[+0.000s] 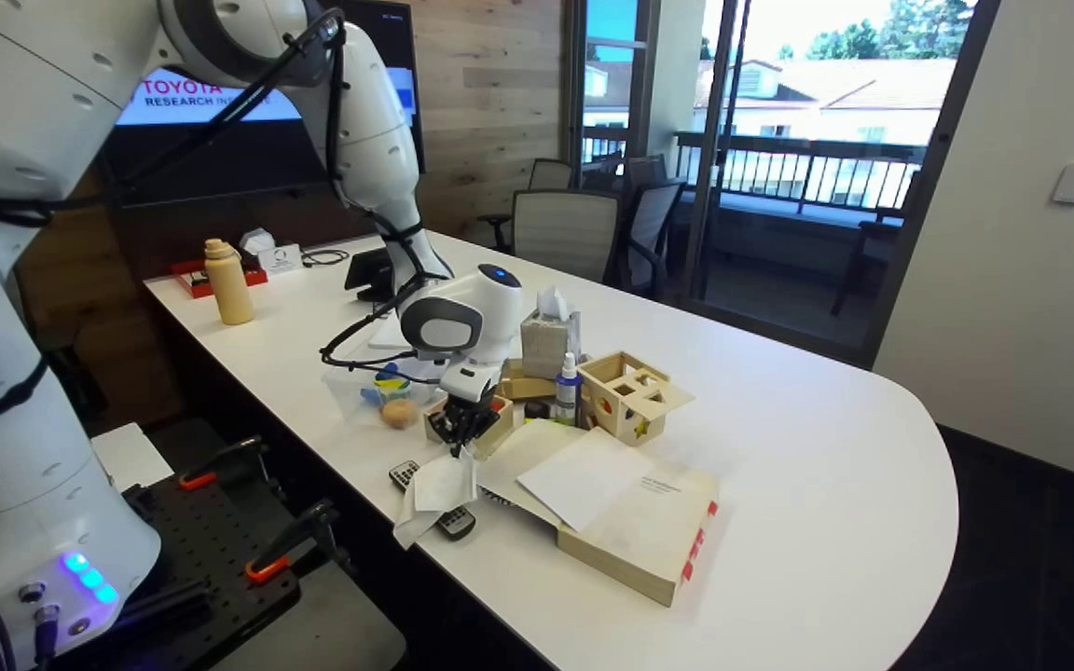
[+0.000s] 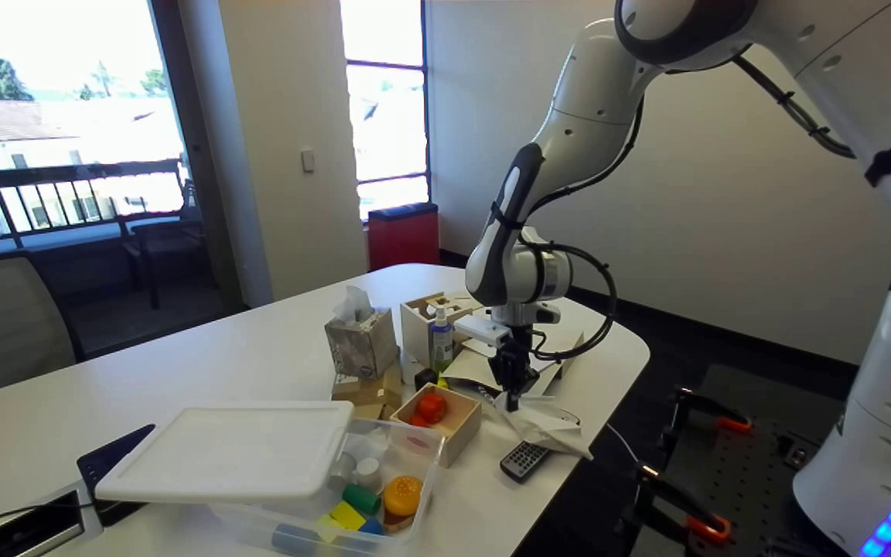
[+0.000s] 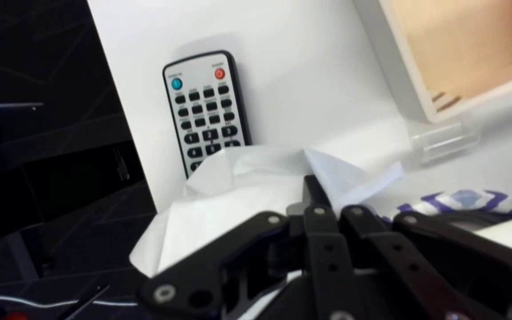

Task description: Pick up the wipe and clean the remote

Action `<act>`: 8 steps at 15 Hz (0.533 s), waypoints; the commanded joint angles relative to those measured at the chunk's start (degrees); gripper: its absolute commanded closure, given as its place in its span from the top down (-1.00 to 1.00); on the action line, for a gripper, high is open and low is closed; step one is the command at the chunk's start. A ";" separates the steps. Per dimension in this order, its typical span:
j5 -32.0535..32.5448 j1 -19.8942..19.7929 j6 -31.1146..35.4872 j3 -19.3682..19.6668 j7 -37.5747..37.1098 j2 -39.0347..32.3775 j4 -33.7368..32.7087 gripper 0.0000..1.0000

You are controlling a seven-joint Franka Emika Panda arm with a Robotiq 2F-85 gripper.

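black and jointed, the gripper [image 2: 513,399] hung low above the table [image 1: 807,485], pressed together and pinching a fold of the white wipe [image 3: 238,195], one small corner poking up beside it in the wrist view. from there the wipe draped across the middle of the remote [image 3: 207,106] and reached a little past the table's edge. the remote lay buttons up, an end showing on each side of the wipe in an exterior view. how firmly the two touched i could not tell, since the folds hid that stretch.

just beside the gripper stood a small wooden box [image 2: 462,435] with red pieces [image 2: 431,408] inside, and near the wipe lay a thick book [image 1: 658,545] with a white sheet [image 1: 579,480] partly over it. beyond the wooden box came a blue spray bottle [image 2: 441,342], upright, then a wooden shape sorter [image 1: 626,417] with cut-out holes, and a tissue box [image 1: 543,347] with a tissue [image 1: 551,305] rising from its slot. farther off, a clear plastic bin [image 2: 431,468] held, among other pieces, a green cylinder [image 2: 362,499] and a round yellow piece [image 2: 402,495], while a white lid [image 2: 229,452] rested over part of the bin. well apart from all these, a cream bottle [image 1: 229,287] stood upright on the table.
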State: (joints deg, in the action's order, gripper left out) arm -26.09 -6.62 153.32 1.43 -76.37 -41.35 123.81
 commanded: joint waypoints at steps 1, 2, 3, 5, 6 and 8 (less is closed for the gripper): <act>-4.98 -3.35 -0.44 -4.56 6.44 -2.88 -2.77 -1.00; -6.52 -4.18 -0.54 -5.88 8.46 -3.88 -3.65 -1.00; -7.66 -4.38 -0.85 -6.83 9.87 -4.45 -4.09 -1.00; -9.99 -4.40 -1.27 -7.99 12.84 -6.12 -5.56 -1.00; -11.35 -4.64 -1.49 -8.70 14.50 -6.60 -6.04 -1.00; -13.44 -4.28 -2.50 -9.16 16.85 -7.37 -7.27 -1.00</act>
State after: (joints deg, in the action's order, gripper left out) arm -36.07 -10.05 153.19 -6.45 -63.87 -47.41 119.17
